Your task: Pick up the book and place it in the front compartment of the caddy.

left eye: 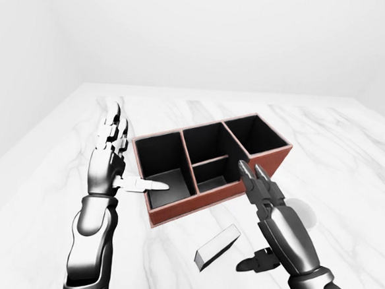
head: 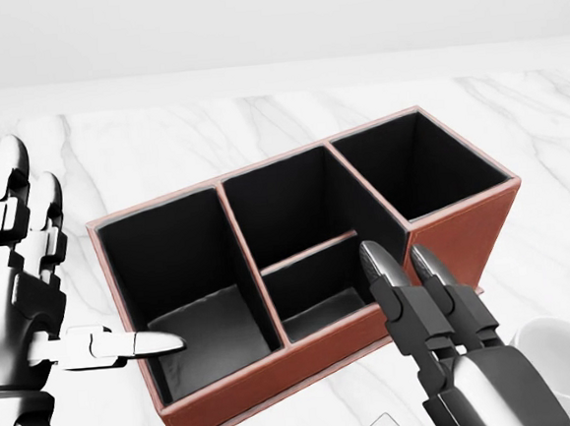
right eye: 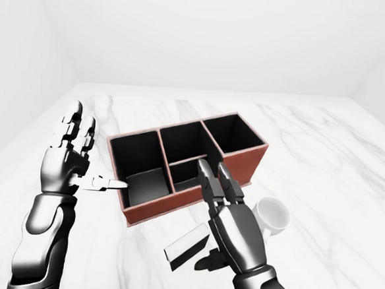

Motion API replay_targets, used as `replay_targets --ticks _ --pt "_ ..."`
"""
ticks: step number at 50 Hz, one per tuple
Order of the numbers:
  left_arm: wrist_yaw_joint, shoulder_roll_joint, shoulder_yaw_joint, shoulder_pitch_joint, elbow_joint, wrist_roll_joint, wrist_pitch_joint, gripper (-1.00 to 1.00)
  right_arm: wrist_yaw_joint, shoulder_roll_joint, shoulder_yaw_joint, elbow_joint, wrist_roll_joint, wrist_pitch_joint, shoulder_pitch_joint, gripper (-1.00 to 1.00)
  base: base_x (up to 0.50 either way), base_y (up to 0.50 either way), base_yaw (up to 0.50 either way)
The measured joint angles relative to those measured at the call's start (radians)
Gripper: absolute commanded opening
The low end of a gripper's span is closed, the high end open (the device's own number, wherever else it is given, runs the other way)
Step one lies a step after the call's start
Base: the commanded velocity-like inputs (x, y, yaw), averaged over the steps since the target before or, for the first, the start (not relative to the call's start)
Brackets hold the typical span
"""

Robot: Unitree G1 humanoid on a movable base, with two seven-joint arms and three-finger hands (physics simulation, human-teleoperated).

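no writing, label, brand, number or sign can be read anywhere in these views. the caddy has plain reddish walls and a bare black lining, and the book shows only a blank pale cover. the marble desk carries grey veins, nothing lettered.

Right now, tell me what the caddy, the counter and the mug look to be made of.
Caddy: reddish-brown outside with a matte black lining, probably leather or leatherette over board; faint grain, thin stiff walls.
Counter: white with grey veins and a soft sheen, looks like polished marble.
Mug: plain glossy white, likely glazed ceramic, though a render leaves it open.
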Motion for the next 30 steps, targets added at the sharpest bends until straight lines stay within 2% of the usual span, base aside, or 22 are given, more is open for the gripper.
replay_targets --ticks 30 --pt "-0.001 -0.001 -0.002 0.002 0.003 0.001 0.000 1.00 -0.125 -0.078 0.121 0.090 -0.059 0.000 0.019 1.00 0.00 0.00 0.00"
